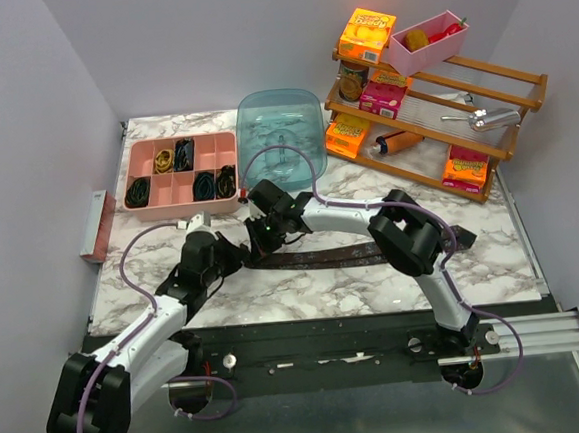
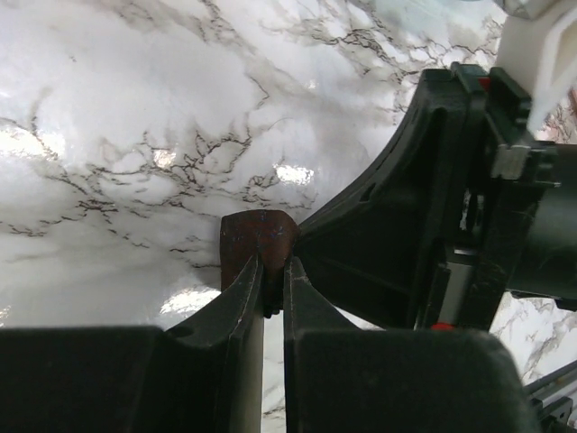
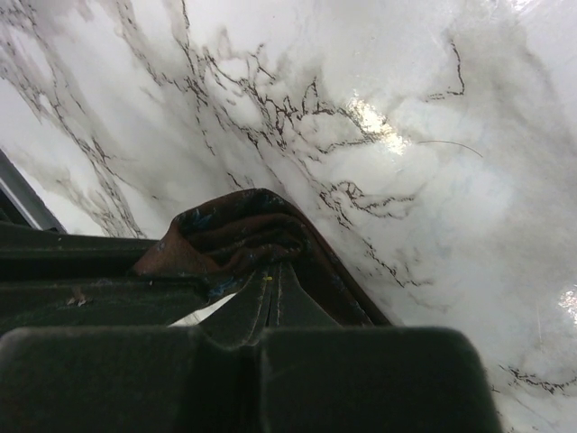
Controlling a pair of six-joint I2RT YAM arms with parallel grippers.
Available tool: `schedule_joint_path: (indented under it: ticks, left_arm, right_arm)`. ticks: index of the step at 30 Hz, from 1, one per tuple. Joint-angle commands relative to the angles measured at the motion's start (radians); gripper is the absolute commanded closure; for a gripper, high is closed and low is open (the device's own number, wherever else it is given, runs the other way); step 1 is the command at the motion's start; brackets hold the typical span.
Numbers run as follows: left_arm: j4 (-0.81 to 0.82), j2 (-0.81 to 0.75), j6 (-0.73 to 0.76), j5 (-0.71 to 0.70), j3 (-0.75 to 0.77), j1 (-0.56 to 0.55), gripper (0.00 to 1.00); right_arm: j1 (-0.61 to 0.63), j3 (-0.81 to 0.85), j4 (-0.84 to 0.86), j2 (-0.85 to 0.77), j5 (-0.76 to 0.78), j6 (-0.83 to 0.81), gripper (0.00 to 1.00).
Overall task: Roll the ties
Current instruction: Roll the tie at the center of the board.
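From above, the dark brown tie [image 1: 343,255] lies flat along the near middle of the marble worktop [image 1: 306,295], its left end between both arms. Left wrist: the left gripper [image 2: 273,275] pinches that end's edge. Right wrist: the right gripper [image 3: 270,280] is clamped on bunched folds. The fabric looks soft, light and slippery, so it is best held at the end.

The left arm [image 1: 138,334] is stretched forward and low. The right arm [image 1: 412,237] is bent at the elbow and turned toward it. The left gripper [image 2: 273,271] is closed on the tie [image 2: 259,236] end. The right gripper [image 3: 270,281] is pressed shut on folded tie fabric.
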Motion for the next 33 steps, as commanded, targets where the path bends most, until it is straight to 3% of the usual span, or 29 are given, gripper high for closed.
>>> schedule_joint_path:
  ticks: [1,33]
  left_arm:
    - [-0.044,-0.011,0.028,-0.049,0.062,-0.039,1.00]
    - [-0.174,0.097,0.077,-0.220,0.163,-0.217,1.00]
  right_arm:
    - [0.004,0.013,0.007,0.041,-0.005,0.018,1.00]
    - [-0.022,-0.037,0.079,0.001,-0.085,0.077,1.00]
